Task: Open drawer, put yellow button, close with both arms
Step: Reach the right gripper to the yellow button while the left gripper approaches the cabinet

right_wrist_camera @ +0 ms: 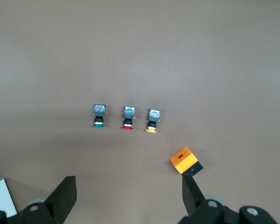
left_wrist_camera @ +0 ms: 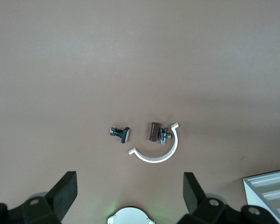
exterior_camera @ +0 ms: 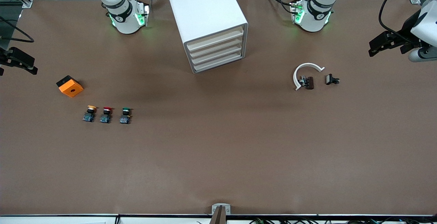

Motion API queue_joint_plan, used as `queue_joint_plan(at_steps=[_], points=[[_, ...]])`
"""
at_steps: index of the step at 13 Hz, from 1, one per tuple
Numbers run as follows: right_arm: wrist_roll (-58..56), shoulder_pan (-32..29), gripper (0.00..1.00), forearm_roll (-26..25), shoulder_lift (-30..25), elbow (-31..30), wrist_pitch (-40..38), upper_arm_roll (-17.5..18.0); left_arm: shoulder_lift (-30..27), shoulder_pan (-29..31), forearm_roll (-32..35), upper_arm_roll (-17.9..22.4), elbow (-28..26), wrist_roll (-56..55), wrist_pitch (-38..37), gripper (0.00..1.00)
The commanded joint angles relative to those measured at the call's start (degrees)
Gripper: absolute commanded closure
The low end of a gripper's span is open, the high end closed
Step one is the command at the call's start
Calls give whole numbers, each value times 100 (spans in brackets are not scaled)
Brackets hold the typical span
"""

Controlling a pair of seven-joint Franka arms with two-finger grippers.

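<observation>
Brown tabletop (exterior_camera: 218,155) lies under both open tools: left tool (left_wrist_camera: 130,191) over its own end, right tool (right_wrist_camera: 129,193) likewise. Yellow button (exterior_camera: 89,113) stands beside the red button (exterior_camera: 106,114); the drawer (exterior_camera: 215,39) sits closed.

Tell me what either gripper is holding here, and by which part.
Nothing is held. The left gripper and right gripper both hang open and empty at their own table ends.
</observation>
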Motion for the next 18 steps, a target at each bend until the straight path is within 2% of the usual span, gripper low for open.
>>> queue_joint_plan(at_steps=[1, 5, 10, 14, 16, 18], points=[[30, -3, 0, 75, 30, 109, -59, 7, 51, 1, 93, -29, 134, 2, -136, 0], [30, 15, 0, 75, 30, 109, -67, 7, 78, 37, 84, -11, 169, -15, -136, 0], [13, 120, 0, 66, 91, 30, -94, 7, 709, 37, 93, 7, 248, 37, -92, 0], [-66, 33, 0, -13, 748, 12, -111, -37, 1184, -16, 67, -11, 239, -33, -101, 0], [-66, -143, 0, -39, 1153, -110, 177, -46, 1395, -34, 15, -2, 248, -59, -101, 0], [-75, -301, 0, -170, 1286, -723, 1044, -37, 1711, -51, -73, -20, 248, -138, -49, 0]])
